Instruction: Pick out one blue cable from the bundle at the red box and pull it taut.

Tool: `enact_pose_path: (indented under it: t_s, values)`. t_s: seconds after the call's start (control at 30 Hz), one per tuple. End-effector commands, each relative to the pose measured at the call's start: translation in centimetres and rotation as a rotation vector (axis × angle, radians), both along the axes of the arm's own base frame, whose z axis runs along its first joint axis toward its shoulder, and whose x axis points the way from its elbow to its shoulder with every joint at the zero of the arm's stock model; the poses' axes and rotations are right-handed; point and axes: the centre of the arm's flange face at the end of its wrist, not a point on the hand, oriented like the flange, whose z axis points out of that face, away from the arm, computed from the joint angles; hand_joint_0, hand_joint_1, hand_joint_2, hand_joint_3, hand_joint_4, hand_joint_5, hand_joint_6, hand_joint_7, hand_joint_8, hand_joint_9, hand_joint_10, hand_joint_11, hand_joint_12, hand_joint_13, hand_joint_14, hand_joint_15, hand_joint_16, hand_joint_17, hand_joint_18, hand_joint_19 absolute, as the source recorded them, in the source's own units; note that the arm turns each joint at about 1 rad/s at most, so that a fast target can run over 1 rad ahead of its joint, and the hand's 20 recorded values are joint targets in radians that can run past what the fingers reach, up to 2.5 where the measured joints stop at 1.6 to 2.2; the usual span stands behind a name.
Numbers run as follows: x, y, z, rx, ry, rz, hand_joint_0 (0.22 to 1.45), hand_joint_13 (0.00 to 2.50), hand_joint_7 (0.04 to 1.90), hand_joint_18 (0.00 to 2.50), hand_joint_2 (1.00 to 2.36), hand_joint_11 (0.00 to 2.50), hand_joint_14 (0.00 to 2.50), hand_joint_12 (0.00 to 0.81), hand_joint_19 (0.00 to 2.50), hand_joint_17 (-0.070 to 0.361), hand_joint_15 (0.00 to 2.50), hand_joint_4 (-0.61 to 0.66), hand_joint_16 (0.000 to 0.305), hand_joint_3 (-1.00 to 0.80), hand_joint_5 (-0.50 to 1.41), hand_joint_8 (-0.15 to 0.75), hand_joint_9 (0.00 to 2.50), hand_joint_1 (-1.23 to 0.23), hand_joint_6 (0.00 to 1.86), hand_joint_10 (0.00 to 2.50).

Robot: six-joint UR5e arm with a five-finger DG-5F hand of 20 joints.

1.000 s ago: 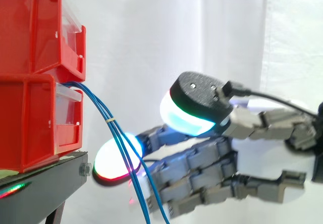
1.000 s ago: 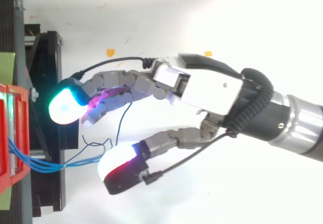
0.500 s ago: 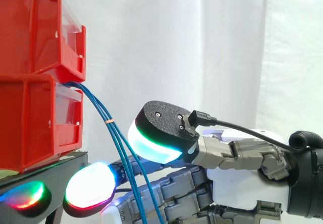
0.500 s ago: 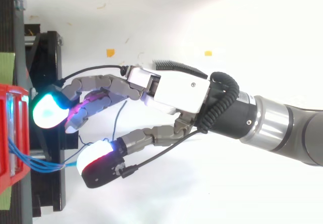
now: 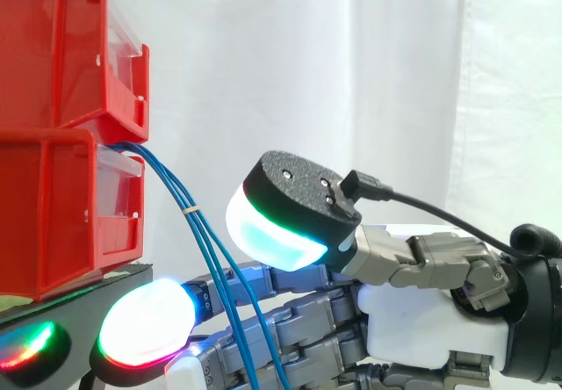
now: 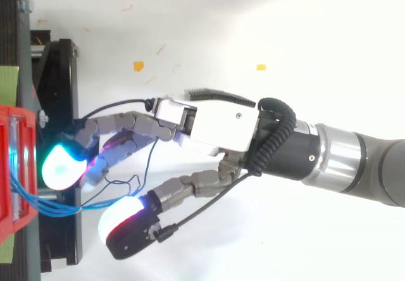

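A bundle of thin blue cables (image 5: 167,179) comes out of the lower red bin (image 5: 53,214) and hangs down past the front of the black stand (image 5: 79,315). In the top view the blue cables (image 6: 50,205) run from the red bin (image 6: 7,135) out between the thumb and the fingers. My hand (image 6: 221,126) reaches in from the right, open, its fingers stretched towards the bin. The cyan fingertip (image 6: 60,167) is at the stand on one side of the bundle, the thumb pad (image 6: 126,224) on the other. No cable is pinched. In the side view the hand (image 5: 430,315) sits low, with the cables crossing in front of its fingers.
A second red bin (image 5: 53,56) is stacked on the lower one. The white curtain hangs behind. Two small yellow marks (image 6: 138,66) lie on the white floor beyond the hand. The stand's black frame (image 6: 57,78) runs along the left of the top view.
The hand has advanced towards the bins and shifted sideways, so its fingers and thumb now straddle the blue bundle closer to the stand. The cables hang as before.
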Motion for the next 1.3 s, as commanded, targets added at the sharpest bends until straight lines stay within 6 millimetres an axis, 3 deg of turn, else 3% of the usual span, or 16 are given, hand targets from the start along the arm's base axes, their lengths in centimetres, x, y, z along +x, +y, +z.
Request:
enact_pose_path:
  t_s: [0.0, 1.27]
  values:
    - [0.0, 0.2, 0.0, 0.026, -0.008, 0.021, 0.49, 0.73, 0.78, 0.52, 1.0, 0.48, 0.02, 0.345, 0.49, 0.118, 0.42, 0.21, 0.052, -0.5, -0.15, 0.274, 0.81, -0.62, 0.5, 0.02]
    - [0.5, 1.4, 0.9, 0.142, -0.049, 0.046, 0.61, 0.8, 1.2, 0.59, 1.01, 0.6, 0.02, 0.332, 0.6, 0.106, 0.52, 0.07, 0.047, -0.37, -0.1, 0.253, 0.85, -0.66, 0.5, 0.02]
